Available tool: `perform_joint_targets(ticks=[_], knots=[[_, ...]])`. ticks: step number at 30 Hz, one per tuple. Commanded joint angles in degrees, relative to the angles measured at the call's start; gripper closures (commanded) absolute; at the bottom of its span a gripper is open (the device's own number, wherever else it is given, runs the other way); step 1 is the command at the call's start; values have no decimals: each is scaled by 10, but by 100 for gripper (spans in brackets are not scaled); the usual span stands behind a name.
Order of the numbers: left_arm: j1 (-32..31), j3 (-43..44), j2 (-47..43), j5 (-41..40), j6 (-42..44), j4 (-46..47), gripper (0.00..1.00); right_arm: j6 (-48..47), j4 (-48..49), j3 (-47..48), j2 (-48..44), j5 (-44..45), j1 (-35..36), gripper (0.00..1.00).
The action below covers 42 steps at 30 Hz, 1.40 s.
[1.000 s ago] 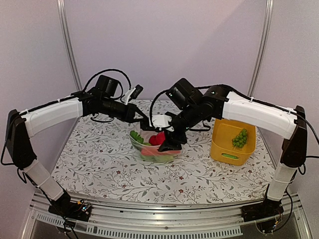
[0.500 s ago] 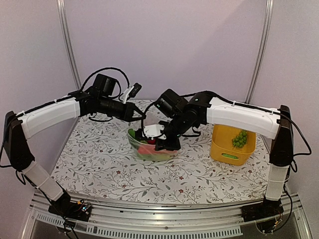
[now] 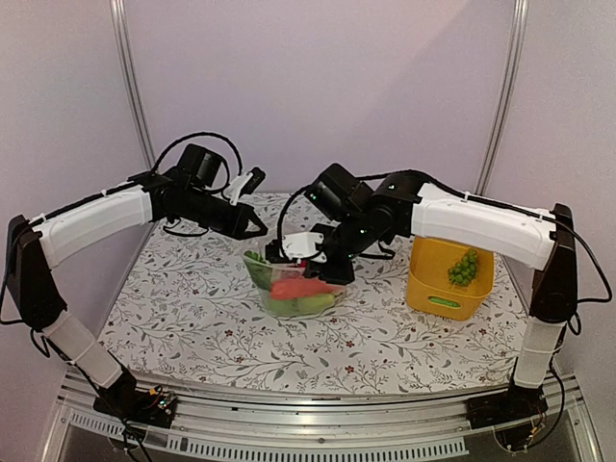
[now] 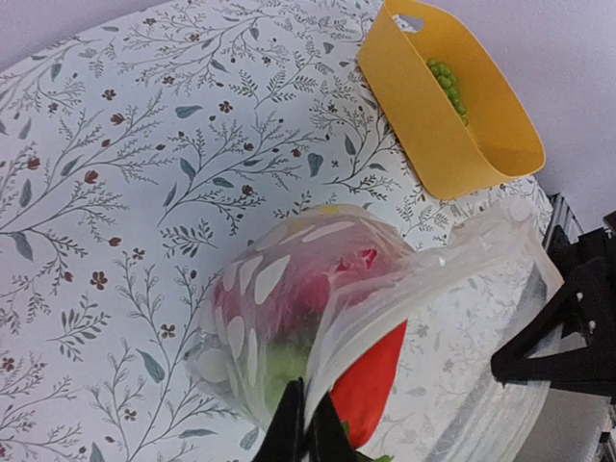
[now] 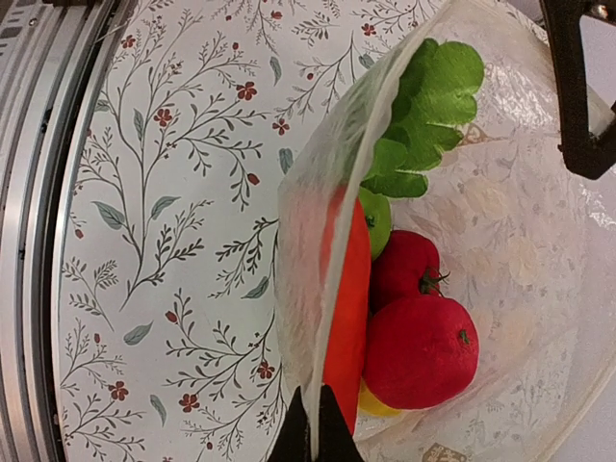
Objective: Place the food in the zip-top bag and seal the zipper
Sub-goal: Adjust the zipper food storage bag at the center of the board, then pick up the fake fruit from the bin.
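Fingers of the right gripper are clamping one side of the rim of the bag at mid-tabletop, and the left gripper is seemingly pinching the opposite side, so the mouth is gaping between them, its long axis running left to right. Carrot, red fruits and apple are lying inside. Grapes are sitting farther off in the bin by the right edge, nearer the right arm, which is probably the one to fetch them.
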Motion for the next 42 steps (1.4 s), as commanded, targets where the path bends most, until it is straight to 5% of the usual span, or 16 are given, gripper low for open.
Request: perform_joint_targets(ticks=[1, 6, 12, 25, 34, 42], knots=[[14, 13, -9, 11, 11, -15, 100, 4, 8, -6, -26, 8, 0, 99], [14, 0, -10, 68, -8, 21, 100, 25, -14, 17, -36, -53, -28, 75], [6, 0, 11, 70, -19, 25, 100, 45, -26, -27, -111, -160, -143, 48], [2, 0, 8, 58, -20, 25, 100, 23, -21, -218, -244, -81, -417, 47], [1, -1, 6, 55, -19, 25, 100, -131, 8, -355, -308, 41, -443, 61], [1, -1, 7, 55, -19, 24, 100, -223, 66, -409, -288, 85, -442, 64]])
